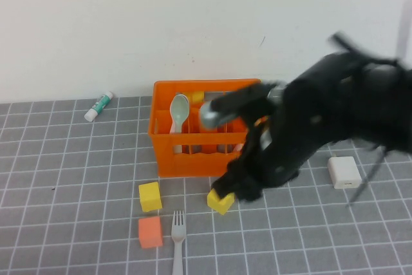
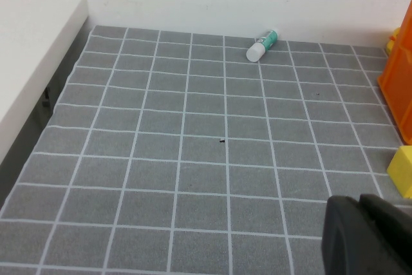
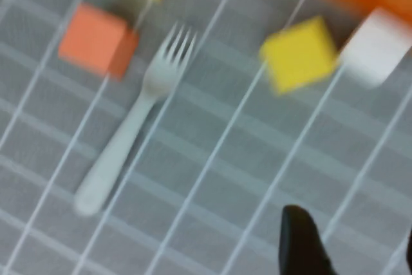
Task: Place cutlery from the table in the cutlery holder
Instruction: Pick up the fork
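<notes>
The orange cutlery holder (image 1: 193,152) stands at mid-table. A mint green spoon (image 1: 179,111) stands in it, with a yellow piece (image 1: 196,98) behind. The grey fork (image 1: 178,236) lies on the table (image 1: 77,178) in front of the holder, and shows in the right wrist view (image 3: 132,130). My right gripper (image 1: 241,188) hangs high just in front of the holder, over a yellow cube (image 1: 220,201). It (image 3: 354,252) is open and empty, to the right of the fork. My left gripper (image 2: 367,236) is shut and empty over bare table at the left. The other cutlery is hidden.
A yellow cube (image 1: 150,196) and an orange cube (image 1: 150,231) sit left of the fork. A white square block (image 1: 344,172) lies at the right. A white-and-green tube (image 1: 98,106) lies by the back wall. A blurred white thing (image 3: 376,46) shows beside the holder.
</notes>
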Action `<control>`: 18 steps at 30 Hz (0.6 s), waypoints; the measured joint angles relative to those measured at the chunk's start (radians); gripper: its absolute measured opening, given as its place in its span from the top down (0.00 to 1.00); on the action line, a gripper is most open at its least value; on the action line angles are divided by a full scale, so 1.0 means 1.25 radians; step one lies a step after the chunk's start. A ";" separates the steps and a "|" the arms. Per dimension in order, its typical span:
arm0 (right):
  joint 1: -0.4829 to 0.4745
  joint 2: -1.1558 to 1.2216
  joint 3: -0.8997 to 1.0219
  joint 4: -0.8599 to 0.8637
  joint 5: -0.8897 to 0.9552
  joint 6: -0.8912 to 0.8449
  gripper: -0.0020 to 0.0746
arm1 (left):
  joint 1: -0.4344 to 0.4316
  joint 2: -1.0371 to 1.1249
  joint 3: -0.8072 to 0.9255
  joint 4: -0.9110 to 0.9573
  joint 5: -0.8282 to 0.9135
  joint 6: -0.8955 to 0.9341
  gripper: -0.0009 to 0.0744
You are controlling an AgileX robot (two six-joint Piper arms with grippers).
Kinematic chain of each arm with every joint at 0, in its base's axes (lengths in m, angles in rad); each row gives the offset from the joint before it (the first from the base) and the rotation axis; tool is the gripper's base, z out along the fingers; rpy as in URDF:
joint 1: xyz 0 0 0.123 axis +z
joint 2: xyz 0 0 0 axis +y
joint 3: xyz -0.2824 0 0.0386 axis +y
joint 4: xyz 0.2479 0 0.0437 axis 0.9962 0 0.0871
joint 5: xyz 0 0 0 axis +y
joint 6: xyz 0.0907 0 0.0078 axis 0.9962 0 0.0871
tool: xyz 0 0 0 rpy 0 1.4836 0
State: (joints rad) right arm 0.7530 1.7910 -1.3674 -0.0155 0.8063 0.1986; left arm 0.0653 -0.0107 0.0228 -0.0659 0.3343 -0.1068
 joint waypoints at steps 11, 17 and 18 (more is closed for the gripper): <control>0.097 0.243 -0.143 0.039 0.018 0.213 0.53 | 0.000 0.000 0.000 0.000 0.000 -0.004 0.99; 0.127 0.353 -0.287 0.012 0.030 0.273 0.53 | 0.000 0.000 0.000 0.000 0.000 -0.004 0.99; 0.128 0.372 -0.310 0.012 0.045 0.278 0.53 | 0.000 0.000 0.000 0.000 0.000 -0.004 0.99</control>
State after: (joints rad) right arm 0.9130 2.2557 -1.7549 0.0000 0.8621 0.5463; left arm 0.0653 -0.0107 0.0228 -0.0659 0.3343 -0.1119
